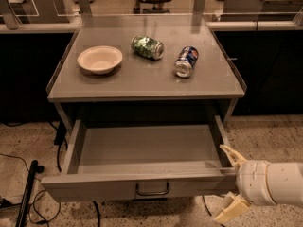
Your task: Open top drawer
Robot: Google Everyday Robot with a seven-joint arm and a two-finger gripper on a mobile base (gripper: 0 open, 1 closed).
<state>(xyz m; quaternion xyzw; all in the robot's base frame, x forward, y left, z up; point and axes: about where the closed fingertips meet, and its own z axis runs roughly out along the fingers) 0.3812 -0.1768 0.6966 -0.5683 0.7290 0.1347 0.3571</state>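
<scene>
The top drawer (109,188) is a wide grey drawer under the grey table top. It is pulled far out and its inside is bare. Its dark loop handle (152,189) sits at the centre of the front panel. My gripper (231,184) is at the drawer's front right corner, to the right of the handle and apart from it. Its cream fingers (230,154) are spread, one above the front panel's right end and one below it, holding nothing.
On the table top (142,82) stand a cream bowl (100,59), a green can (147,47) on its side and a blue can (186,61) on its side. Cables and a black pole (26,195) lie on the floor at left. Dark cabinets flank the table.
</scene>
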